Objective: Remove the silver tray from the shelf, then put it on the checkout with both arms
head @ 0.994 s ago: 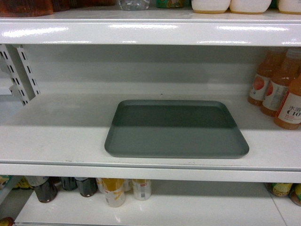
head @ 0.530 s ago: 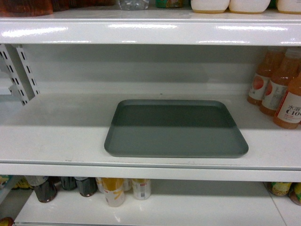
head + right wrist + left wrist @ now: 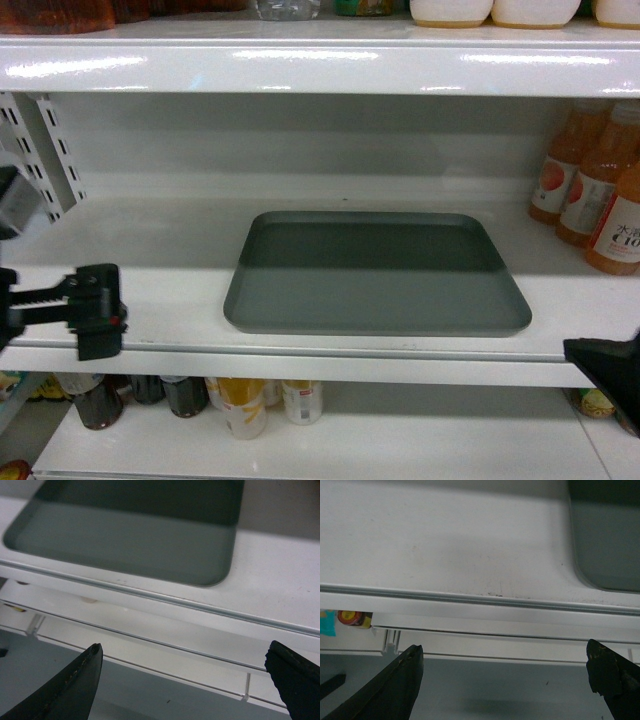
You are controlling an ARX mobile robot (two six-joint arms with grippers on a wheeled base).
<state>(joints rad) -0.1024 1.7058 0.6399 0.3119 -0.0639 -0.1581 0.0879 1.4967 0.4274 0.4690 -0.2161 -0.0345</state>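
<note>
The silver tray (image 3: 375, 275) lies flat on the middle shelf (image 3: 140, 250), close to the shelf's front lip. My left gripper (image 3: 98, 310) hangs in front of that lip, to the left of the tray. In the left wrist view this gripper (image 3: 505, 647) is open and empty below the shelf edge, with the tray's corner (image 3: 607, 545) at the upper right. Only a black tip of my right gripper (image 3: 600, 365) shows at the lower right. In its own wrist view it (image 3: 185, 647) is open and empty under the lip, with the tray (image 3: 130, 535) above. The checkout is out of view.
Orange juice bottles (image 3: 600, 200) stand on the same shelf, right of the tray. Another shelf board (image 3: 320, 65) runs overhead. Dark bottles and cans (image 3: 240, 405) stand at the left of the lower shelf. A slotted bracket (image 3: 50, 150) sticks out at the left.
Both grippers have come into the head view, the left from the left edge and the right from the lower right corner. The tray has stayed where it was.
</note>
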